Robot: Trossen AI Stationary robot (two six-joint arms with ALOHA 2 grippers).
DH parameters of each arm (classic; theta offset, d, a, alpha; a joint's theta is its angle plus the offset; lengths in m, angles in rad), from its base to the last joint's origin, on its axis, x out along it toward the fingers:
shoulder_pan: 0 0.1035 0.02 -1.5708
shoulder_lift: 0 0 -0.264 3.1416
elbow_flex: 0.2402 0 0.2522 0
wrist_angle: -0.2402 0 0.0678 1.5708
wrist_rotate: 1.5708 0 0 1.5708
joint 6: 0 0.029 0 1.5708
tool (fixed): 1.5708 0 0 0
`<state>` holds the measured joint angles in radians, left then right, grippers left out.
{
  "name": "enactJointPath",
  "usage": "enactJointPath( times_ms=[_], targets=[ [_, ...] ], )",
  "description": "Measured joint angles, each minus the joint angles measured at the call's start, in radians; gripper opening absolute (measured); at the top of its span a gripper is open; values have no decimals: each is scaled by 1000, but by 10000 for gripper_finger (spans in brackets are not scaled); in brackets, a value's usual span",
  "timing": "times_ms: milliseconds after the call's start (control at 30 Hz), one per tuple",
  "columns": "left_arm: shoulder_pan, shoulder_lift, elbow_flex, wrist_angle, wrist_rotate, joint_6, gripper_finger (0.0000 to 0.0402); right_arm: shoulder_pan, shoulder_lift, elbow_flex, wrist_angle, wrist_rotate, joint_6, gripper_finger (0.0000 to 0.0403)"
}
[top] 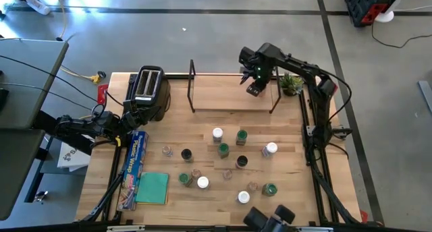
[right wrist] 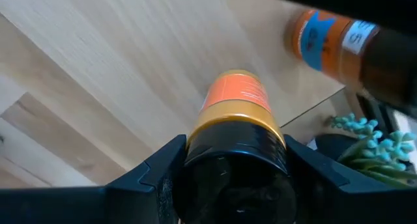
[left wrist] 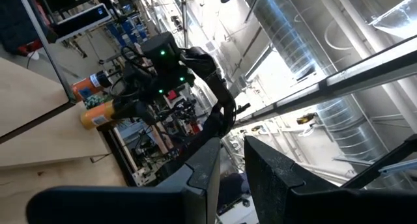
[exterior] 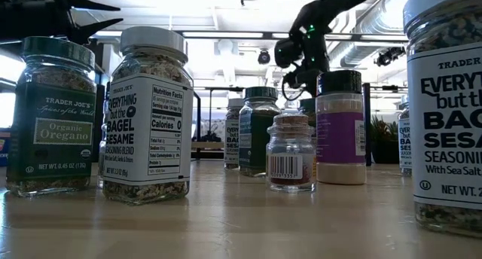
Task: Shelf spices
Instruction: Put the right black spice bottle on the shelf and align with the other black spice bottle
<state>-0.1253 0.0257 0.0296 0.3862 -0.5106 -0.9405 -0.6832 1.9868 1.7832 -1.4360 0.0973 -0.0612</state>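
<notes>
The table is the biggest thing here, and the shelf stands along its far edge beside the toaster, its wooden board lying directly beneath the right gripper. That placement makes sense for stocking: the board is clear for most of its width, so jars can be lined up from the plant end.

The right gripper's fingers are clamped on an orange jar with a dark lid, one finger on each side of the lid, the jar's body pointing away from the palm toward the board. Holding it by the lid probably leaves the base free to land flat. A second orange jar lies beyond the fingertips, on the board near its end, so the held jar looks meant for the spot just beside it.

The left gripper waits high at the table's left edge near the toaster, angled up at the ceiling, its fingers nearly together with a narrow gap and nothing between them.

The remaining spices stand scattered on the table, well apart from both sets of fingers; about fourteen are not yet shelved, so the task seems early on
</notes>
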Motion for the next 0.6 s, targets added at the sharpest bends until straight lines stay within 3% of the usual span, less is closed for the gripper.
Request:
enactJointPath(
  times_ms=[367, 600],
  targets=[
    [0, 0, 0, 1, 1, -1, 65, -37, -4, -12, 41, 1, 11, 199],
    [0, 0, 0, 1, 3, -1, 65, -37, 3, -16, 69, 15, 12, 273]
  ],
)
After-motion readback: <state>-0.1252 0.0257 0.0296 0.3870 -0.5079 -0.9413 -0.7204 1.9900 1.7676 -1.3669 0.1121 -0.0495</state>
